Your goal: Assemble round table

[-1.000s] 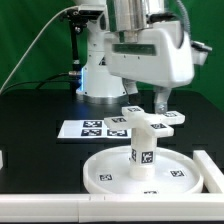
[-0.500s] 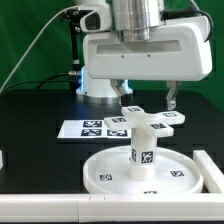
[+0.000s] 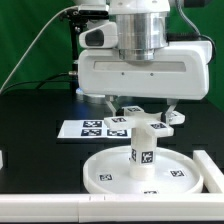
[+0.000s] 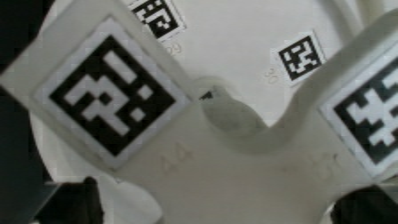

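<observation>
Behind – marker board [image 3: 95, 128]; tool [image 3: 141, 105] over base piece [image 3: 150, 121].

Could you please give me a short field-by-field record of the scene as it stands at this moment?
disc: white, round, rimmed, flat on the black table
leg: white cylinder with a tag, upright at the disc's centre
base: white tagged piece sitting on top of the leg
gripper: above the base, jaws spread wide to either side of it, holding nothing
marker board: flat on the table behind the disc, toward the exterior view's left
table: black
</observation>
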### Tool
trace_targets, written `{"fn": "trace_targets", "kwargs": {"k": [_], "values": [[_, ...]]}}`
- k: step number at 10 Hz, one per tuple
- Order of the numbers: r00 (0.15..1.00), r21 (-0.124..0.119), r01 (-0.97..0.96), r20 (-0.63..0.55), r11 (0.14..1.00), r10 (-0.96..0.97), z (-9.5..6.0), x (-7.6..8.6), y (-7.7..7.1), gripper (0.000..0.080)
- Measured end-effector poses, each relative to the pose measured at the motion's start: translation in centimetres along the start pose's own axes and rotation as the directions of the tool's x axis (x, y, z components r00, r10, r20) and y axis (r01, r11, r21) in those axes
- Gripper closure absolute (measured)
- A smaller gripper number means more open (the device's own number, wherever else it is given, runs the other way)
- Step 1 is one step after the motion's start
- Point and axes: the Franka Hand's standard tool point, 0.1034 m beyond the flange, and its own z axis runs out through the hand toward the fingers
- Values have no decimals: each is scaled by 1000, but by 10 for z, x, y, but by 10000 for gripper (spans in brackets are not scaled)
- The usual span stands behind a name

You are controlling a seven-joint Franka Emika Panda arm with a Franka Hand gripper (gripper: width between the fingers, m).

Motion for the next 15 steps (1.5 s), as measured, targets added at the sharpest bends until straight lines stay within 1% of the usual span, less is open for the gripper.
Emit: {"fn": "trace_targets", "kwargs": {"k": [2, 3, 4, 5, 6, 7, 9, 10, 12, 14, 15], "values": [[1000, -3, 10, 1, 1000, -10, 2, -2, -5, 150], [1000, -2, -5, 1, 1000, 5, 2, -3, -5, 150], [1000, -2, -12, 1, 1000, 12, 2, -2, -5, 286], [1000, -2, -31, 1, 1000, 31, 2, -2, -5, 286], [992, -1, -124, 1, 992, 124, 2, -2, -4, 354], [987, -1, -159, 1, 987, 159, 2, -2, -4, 354], [954, 2, -299, -4, 954, 299, 2, 2, -6, 354], [916, 5, -402, -8, 916, 402, 2, 2, -6, 354], [842, 15, -539, -19, 842, 539, 2, 2, -7, 354], [720, 40, -693, -7, 720, 694, 3, 2, -5, 353], [672, 42, -739, -5, 672, 740, 2, 2, -6, 353]]}}
